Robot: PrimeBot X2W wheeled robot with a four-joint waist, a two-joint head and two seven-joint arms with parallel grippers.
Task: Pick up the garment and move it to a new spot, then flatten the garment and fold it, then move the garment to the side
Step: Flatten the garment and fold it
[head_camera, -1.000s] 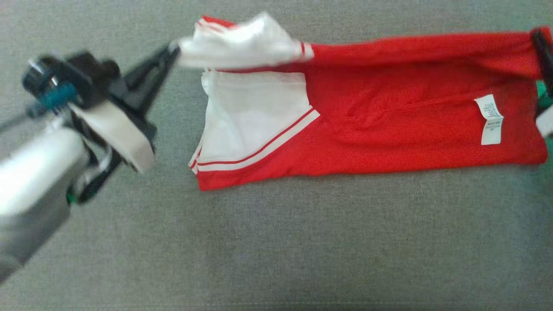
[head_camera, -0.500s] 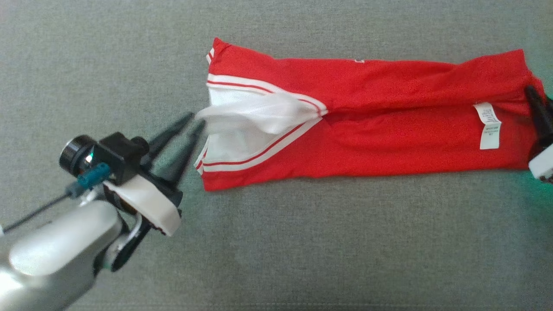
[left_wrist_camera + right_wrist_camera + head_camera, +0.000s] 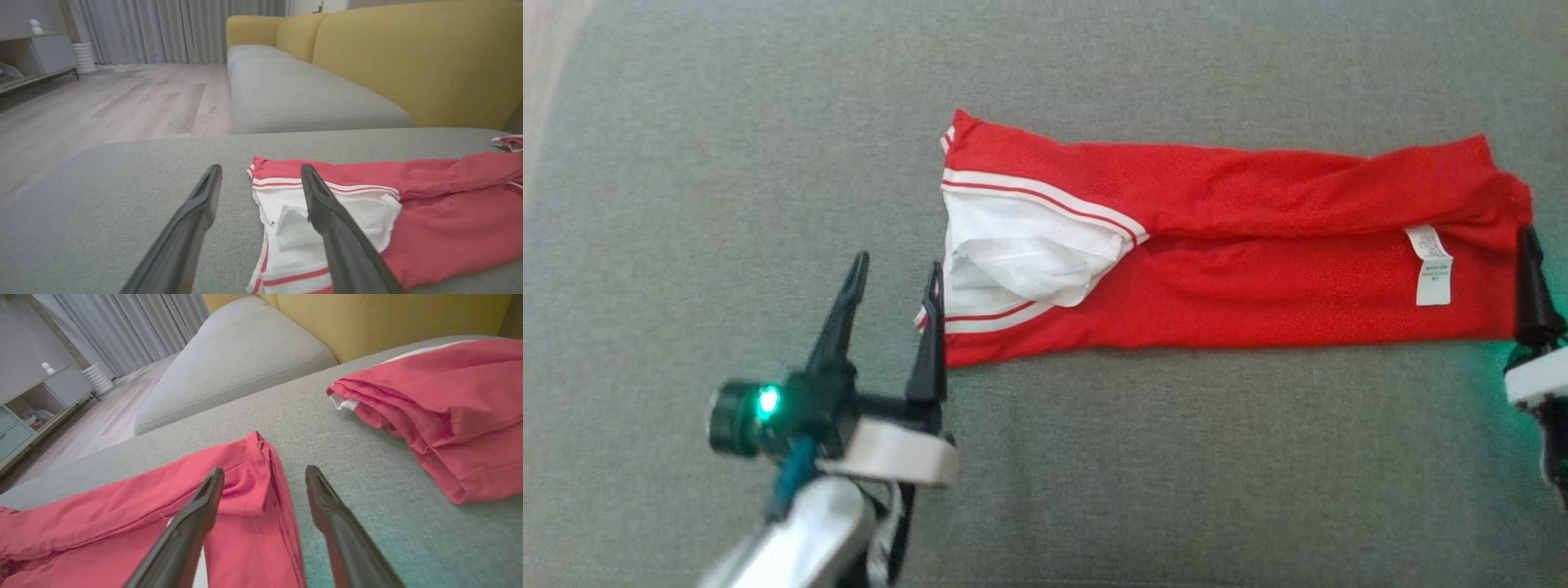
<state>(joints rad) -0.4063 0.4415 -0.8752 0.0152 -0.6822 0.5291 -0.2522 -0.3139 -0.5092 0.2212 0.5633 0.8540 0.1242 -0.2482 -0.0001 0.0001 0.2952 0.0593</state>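
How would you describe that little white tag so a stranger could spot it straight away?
On the grey sofa seat lies a long red garment folded into a strip. Towards its end on the robot's right, a small white label with faint print rests on the red cloth. Unlike the large white striped panel at the opposite end, it is a narrow rectangle surrounded by red.

two red garments (image 3: pixel 1258 269) (image 3: pixel 449 416), two grippers (image 3: pixel 897 263) (image 3: pixel 265 470)
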